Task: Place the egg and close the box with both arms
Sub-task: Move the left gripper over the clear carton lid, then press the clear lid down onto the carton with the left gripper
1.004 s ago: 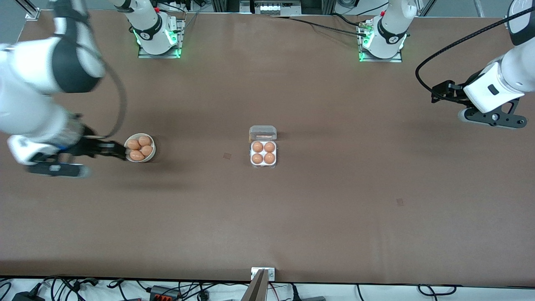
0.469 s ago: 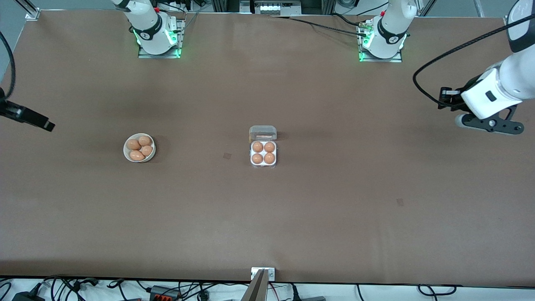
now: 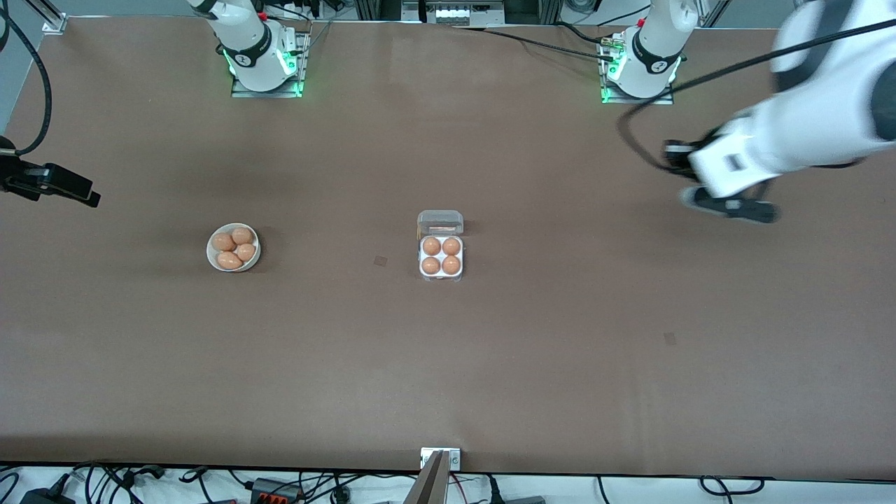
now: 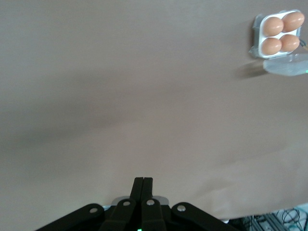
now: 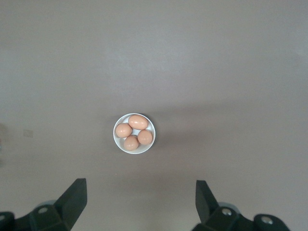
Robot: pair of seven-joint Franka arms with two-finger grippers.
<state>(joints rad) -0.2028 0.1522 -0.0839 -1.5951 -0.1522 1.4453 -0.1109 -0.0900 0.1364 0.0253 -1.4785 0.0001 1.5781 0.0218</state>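
Note:
The clear box (image 3: 441, 274) lies mid-table with its lid (image 3: 440, 222) open and flat. Every cell holds an orange-brown egg (image 3: 432, 246). The box also shows in the left wrist view (image 4: 258, 34). My left gripper (image 3: 673, 155) is shut and empty, in the air over bare table toward the left arm's end; its fingers (image 4: 143, 185) are pressed together. My right gripper (image 3: 73, 190) is open and empty, high up at the right arm's end of the table. Its wrist view (image 5: 140, 192) looks down on the bowl.
A round white bowl (image 3: 212, 259) with several loose eggs stands toward the right arm's end, level with the box; it also shows in the right wrist view (image 5: 117, 141). Both arm bases stand along the table edge farthest from the front camera.
My right gripper has lifted away from beside the bowl to the table's end. My left arm has swung inward toward the box.

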